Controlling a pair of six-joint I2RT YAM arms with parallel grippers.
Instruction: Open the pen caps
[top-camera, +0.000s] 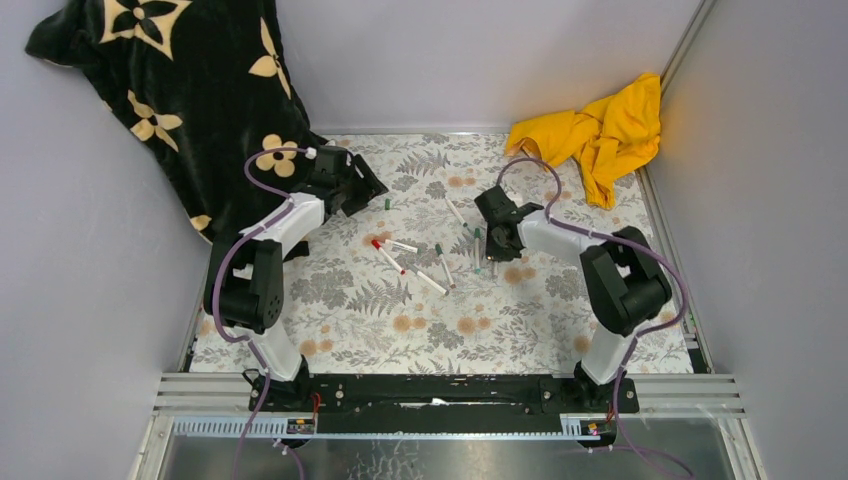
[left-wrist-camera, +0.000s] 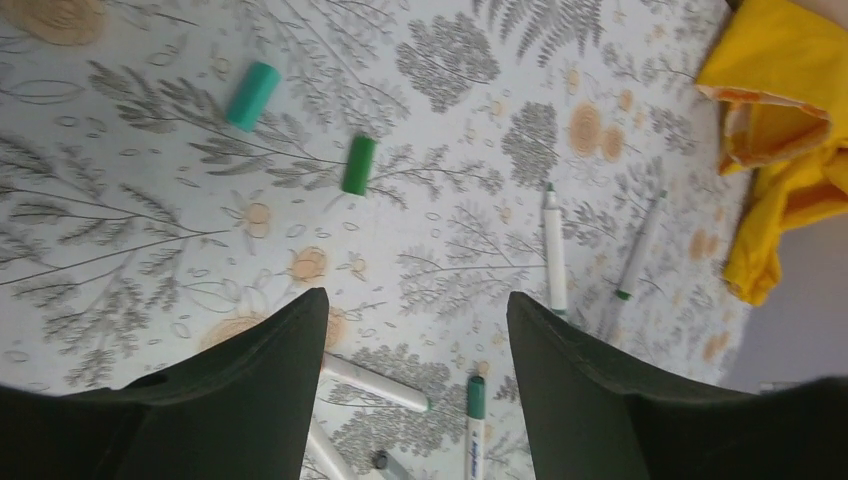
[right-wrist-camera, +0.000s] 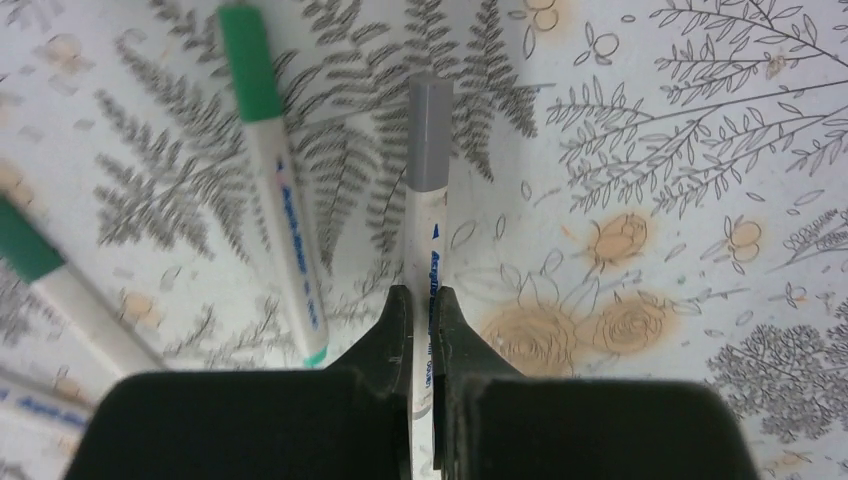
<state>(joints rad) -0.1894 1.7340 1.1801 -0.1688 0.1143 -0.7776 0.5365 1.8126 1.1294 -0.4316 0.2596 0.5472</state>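
My right gripper (right-wrist-camera: 421, 292) is shut on the barrel of a white pen (right-wrist-camera: 426, 235) that lies on the floral table cover. Its grey cap (right-wrist-camera: 429, 132) is on and points away from the fingers. A pen with a green cap (right-wrist-camera: 250, 62) lies just to its left. My left gripper (left-wrist-camera: 415, 297) is open and empty above the cover. Two loose caps lie beyond it, one teal (left-wrist-camera: 251, 95) and one green (left-wrist-camera: 358, 165). In the top view several white pens lie between the grippers, one with a red cap (top-camera: 377, 243). The left gripper (top-camera: 368, 187) is at the back left and the right gripper (top-camera: 495, 248) is at centre right.
A black blanket with cream flowers (top-camera: 180, 90) hangs at the back left, next to the left arm. A yellow cloth (top-camera: 600, 125) lies in the back right corner and also shows in the left wrist view (left-wrist-camera: 790, 150). Grey walls close in the sides and back.
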